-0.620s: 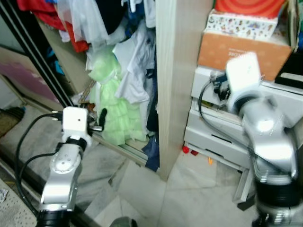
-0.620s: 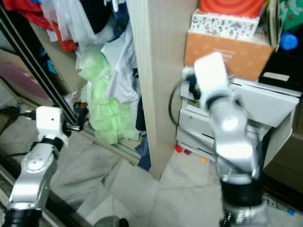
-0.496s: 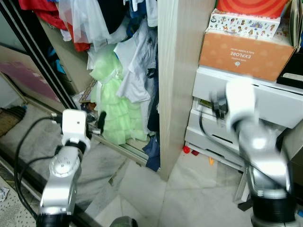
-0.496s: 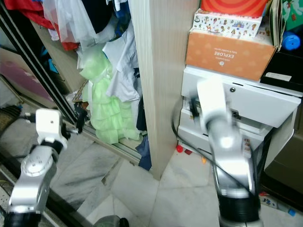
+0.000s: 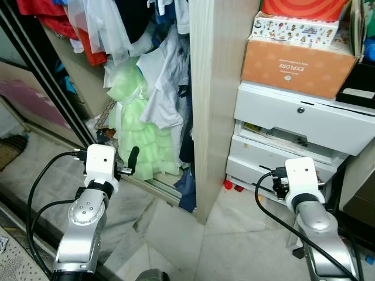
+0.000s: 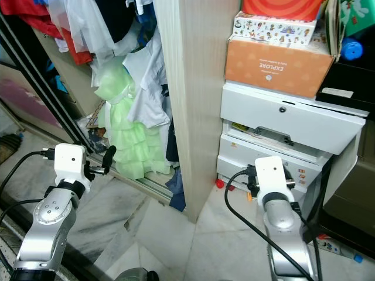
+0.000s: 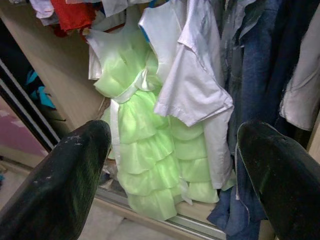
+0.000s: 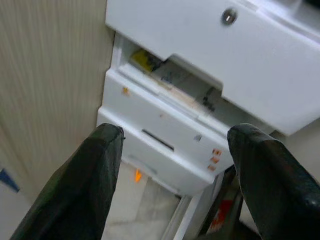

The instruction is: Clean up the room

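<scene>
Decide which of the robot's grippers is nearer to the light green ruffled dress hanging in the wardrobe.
Left. The left gripper is held up just in front of the green dress; the right gripper is past the wooden panel, facing the white drawer unit.

A wooden wardrobe panel (image 5: pixel 220 88) stands upright between the hanging clothes (image 5: pixel 161 76) on its left and a drawer unit (image 5: pixel 293 134) on its right. A cardboard box (image 5: pixel 302 61) sits on the drawer unit. A ruffled dress (image 7: pixel 150 150) hangs left of a shirt (image 7: pixel 190 90).

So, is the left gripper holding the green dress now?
No, the left gripper is open and empty, and the green dress hangs apart from it in the wardrobe.
</scene>
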`<state>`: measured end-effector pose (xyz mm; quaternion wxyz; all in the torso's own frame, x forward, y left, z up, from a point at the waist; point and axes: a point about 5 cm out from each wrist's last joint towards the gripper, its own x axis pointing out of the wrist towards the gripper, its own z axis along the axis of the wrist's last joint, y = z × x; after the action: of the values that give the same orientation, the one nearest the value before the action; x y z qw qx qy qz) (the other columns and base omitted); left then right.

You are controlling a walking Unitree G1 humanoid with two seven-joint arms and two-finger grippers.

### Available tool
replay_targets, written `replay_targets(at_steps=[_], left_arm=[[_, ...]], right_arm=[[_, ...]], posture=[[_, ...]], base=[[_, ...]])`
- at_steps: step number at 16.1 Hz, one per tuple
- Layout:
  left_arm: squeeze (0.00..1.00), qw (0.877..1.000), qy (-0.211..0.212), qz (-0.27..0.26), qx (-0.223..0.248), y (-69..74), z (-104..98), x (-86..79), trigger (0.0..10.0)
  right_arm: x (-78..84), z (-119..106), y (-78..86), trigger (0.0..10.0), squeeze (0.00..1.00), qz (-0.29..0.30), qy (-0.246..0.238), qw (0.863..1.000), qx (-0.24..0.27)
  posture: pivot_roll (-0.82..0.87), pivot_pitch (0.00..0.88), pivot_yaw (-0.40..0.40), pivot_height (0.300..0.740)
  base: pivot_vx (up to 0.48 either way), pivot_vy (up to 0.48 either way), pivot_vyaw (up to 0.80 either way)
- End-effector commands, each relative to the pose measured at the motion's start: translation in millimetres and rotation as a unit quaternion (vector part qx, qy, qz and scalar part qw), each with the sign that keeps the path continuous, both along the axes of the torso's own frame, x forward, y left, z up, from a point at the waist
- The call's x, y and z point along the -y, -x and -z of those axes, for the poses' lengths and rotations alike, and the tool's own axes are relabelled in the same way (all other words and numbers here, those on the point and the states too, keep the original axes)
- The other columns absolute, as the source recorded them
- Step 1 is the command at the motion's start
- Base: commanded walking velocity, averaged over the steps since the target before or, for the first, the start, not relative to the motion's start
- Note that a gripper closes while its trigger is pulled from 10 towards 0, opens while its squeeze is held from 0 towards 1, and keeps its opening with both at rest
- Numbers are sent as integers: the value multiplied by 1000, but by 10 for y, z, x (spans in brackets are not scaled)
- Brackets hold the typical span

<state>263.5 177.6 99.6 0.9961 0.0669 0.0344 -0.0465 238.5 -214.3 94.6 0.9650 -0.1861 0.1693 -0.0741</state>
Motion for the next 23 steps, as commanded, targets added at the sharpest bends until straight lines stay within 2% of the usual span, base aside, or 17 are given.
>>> replay_targets(at_steps=[1,7,9,11,13,14,15,16,17,19,23], left_arm=[[0,1000,1,6,0,-19,-3,3,10000],[0,1000,8,7,1,-35,-8,20,10000],[0,1000,9,9,1,-38,-9,18,10000],[0,1000,8,10,1,-48,-8,20,10000],[0,1000,5,10,3,-67,-12,28,10000],[0,1000,17,5,8,-87,-27,29,10000],[0,1000,9,-2,19,-117,-84,5,10000],[0,1000,8,-5,22,-128,-106,-6,10000],[0,999,9,-13,29,-145,-151,-28,10000],[0,999,7,-20,32,-117,-160,-46,10000],[0,999,15,-28,9,-7,-26,-60,10000]], right_arm=[[-45,-21,-19,10000,0,-7,1,1000,12],[-60,12,-29,10000,0,-16,-12,1000,17],[-90,-65,-47,10000,0,-32,7,999,41],[-141,-91,-71,10000,0,-44,-3,998,53],[-195,-79,-89,10000,0,-65,25,996,47],[-199,-66,-101,10000,0,-64,30,997,43],[-240,-125,-137,10000,0,-62,22,996,66],[-250,-129,-156,10000,0,-58,2,996,66],[-283,-127,-190,10000,0,-56,-57,995,61],[-353,-168,-187,10000,0,-80,-85,991,69],[-405,-188,-155,10000,0,-95,-85,989,77]], posture=[[-83,0,82,740],[-90,0,81,740],[-92,0,82,740],[-93,0,84,740],[-88,0,82,740],[-79,0,78,740],[-73,0,78,740],[-65,0,76,740],[-57,0,71,740],[-52,0,61,740],[-64,0,60,740]], base=[[0,-244,0],[0,-357,0],[0,-418,0],[0,-418,0],[0,-202,0],[0,0,0],[0,0,0],[0,0,0],[0,0,0],[0,0,0],[0,0,0]])
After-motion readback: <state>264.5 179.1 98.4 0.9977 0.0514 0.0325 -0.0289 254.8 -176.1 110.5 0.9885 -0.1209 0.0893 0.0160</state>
